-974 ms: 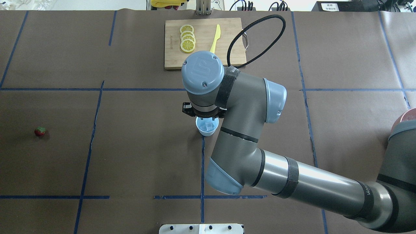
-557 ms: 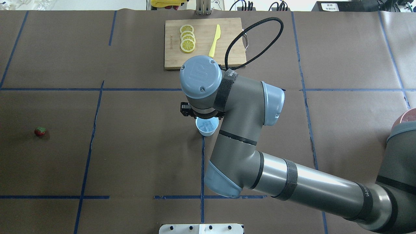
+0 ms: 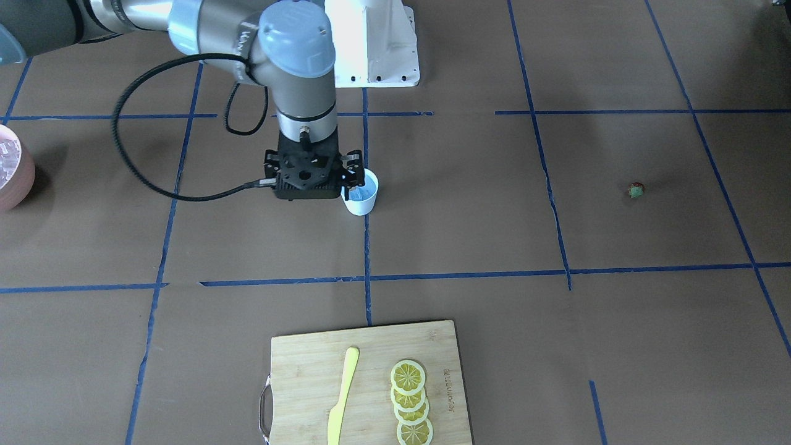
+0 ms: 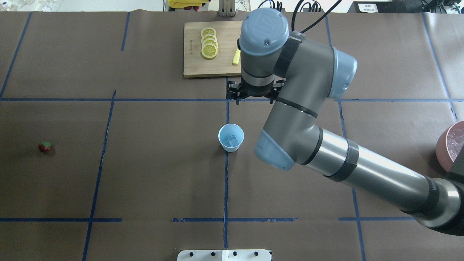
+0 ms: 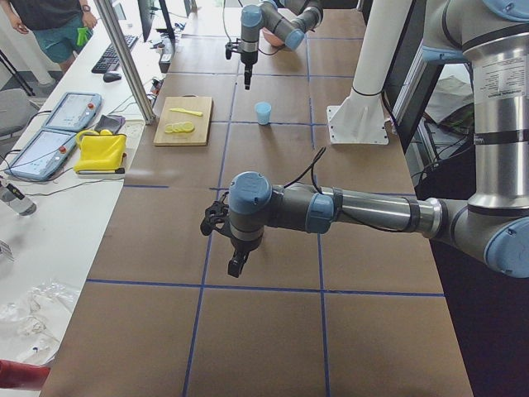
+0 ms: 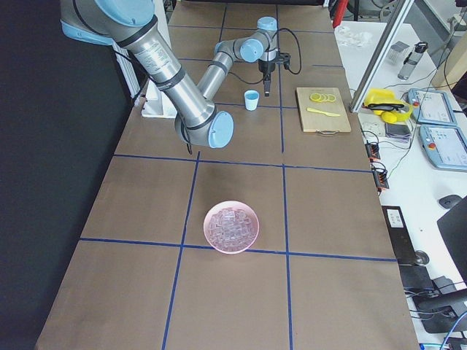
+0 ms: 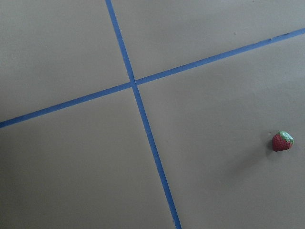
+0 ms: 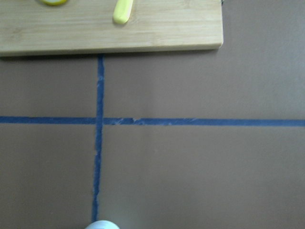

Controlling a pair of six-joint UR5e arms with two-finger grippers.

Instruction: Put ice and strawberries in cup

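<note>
The white cup (image 4: 231, 137) with a pale blue inside stands upright at mid-table, with a clear ice cube (image 4: 232, 140) in it. My right gripper (image 4: 252, 97) hangs raised beyond the cup, near the cutting board's front edge. In the front view (image 3: 309, 188) its jaws look spread and hold nothing. The strawberry (image 4: 44, 146) lies alone far to the left and shows in the left wrist view (image 7: 282, 141). My left gripper (image 5: 238, 265) shows only in the left side view, raised well above the table, and I cannot tell its state. More ice fills the pink bowl (image 6: 232, 226).
A bamboo cutting board (image 4: 224, 69) at the far middle carries lemon slices (image 4: 209, 43) and a yellow knife (image 4: 236, 58). The pink bowl's rim (image 4: 443, 143) sits at the right edge. Blue tape lines grid the brown table cover. The robot base plate (image 4: 224, 255) is at the near edge.
My right gripper has risen off the cup and moved away toward the cutting board, to the right. An ice cube now lies in the uncovered cup. The strawberry has not moved.
</note>
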